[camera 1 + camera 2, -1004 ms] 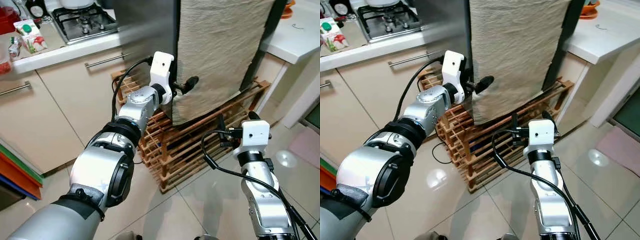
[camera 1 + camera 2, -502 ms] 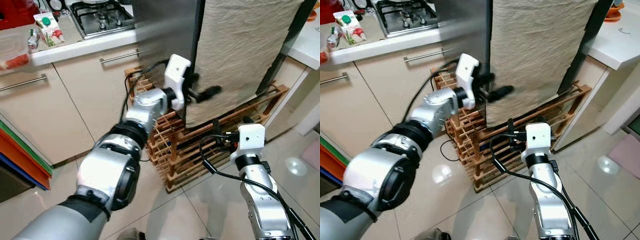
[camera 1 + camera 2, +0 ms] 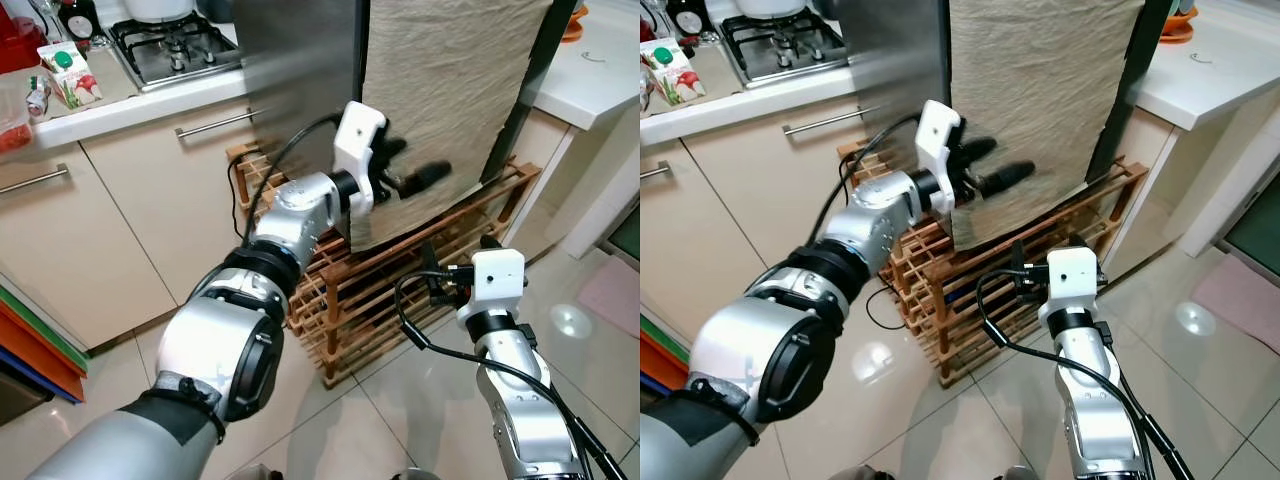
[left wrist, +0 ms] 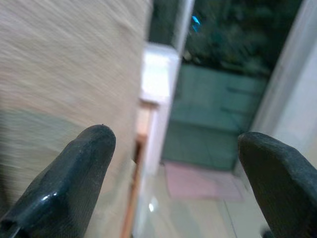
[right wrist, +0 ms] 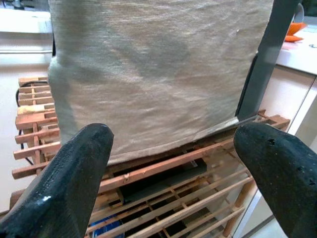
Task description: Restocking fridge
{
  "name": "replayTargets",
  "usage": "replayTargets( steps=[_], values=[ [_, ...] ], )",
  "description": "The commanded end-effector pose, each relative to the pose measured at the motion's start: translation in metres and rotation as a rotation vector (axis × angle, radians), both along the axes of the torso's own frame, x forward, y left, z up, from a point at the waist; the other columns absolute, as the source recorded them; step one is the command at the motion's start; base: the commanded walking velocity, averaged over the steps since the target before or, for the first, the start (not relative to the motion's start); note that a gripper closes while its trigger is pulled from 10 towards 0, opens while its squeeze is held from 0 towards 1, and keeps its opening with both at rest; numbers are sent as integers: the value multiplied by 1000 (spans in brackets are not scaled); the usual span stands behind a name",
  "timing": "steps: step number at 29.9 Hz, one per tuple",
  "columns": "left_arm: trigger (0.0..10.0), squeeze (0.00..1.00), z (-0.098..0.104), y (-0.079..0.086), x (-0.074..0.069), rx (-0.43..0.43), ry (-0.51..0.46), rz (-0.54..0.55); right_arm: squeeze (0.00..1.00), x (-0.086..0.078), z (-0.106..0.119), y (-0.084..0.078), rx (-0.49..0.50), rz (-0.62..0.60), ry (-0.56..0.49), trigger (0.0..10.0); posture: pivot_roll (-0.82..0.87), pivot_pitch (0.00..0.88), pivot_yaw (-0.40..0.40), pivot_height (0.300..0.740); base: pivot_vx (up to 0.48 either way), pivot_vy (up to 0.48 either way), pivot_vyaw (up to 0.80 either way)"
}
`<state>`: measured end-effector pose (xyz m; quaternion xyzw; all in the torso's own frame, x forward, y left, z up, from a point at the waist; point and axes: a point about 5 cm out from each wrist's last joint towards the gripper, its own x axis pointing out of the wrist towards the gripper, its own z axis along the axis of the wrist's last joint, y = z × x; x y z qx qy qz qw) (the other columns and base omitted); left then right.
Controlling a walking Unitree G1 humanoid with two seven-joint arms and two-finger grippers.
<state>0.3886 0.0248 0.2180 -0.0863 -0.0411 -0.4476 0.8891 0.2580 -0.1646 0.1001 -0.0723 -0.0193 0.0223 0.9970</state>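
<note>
The left gripper (image 3: 410, 165) has its two black fingers (image 4: 74, 188) spread wide with nothing between them, held up in front of the beige woven cloth (image 3: 450, 90) that hangs down over the fridge front. Whether the fingertips touch the cloth I cannot tell; they look just off it, near its lower left part. The silver left arm reaches forward and up from the robot's shoulder to get there.

Lower down, the right gripper (image 5: 173, 163) is also wide open and empty, its fingers (image 5: 277, 168) pointing at the bottom hem of the cloth and the wooden slatted rack (image 3: 400, 290) below it. The white wrist housing of that arm sits in front of the rack, apart from it.

The fridge (image 3: 300, 70) stands on this rack, its grey steel side showing to the left of the cloth. Left of it runs a kitchen counter (image 3: 130, 105) with cream cabinet doors and bar handles, a gas hob (image 3: 175, 45) on top, and a small carton (image 3: 68, 75) further along. A white table (image 3: 600, 70) is at the right, over a glossy tiled floor (image 3: 400, 410).
</note>
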Motion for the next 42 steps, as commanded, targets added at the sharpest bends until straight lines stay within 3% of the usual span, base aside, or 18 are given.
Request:
replayTargets(
  steps=[1,9,18,28,42],
  values=[
    [10000,0,4,11,4,-22,-12,66,0,-1,-1,1,-2,8,9,10000,-159,0,46,740,0,0,0],
    [10000,0,-4,39,15,22,28,285,0,1,-3,2,-3,16,18,10000,-151,0,45,740,0,0,0],
    [10000,0,-3,34,13,11,32,279,0,-1,-5,2,-7,15,24,10000,-163,0,51,740,0,0,0],
    [10000,0,-21,29,12,70,87,314,0,1,-5,-1,-16,14,26,10000,-167,0,51,740,0,0,0],
    [10000,0,-17,22,13,83,95,313,0,-3,-7,1,-13,10,30,10000,-184,0,53,740,0,0,0]
  ],
)
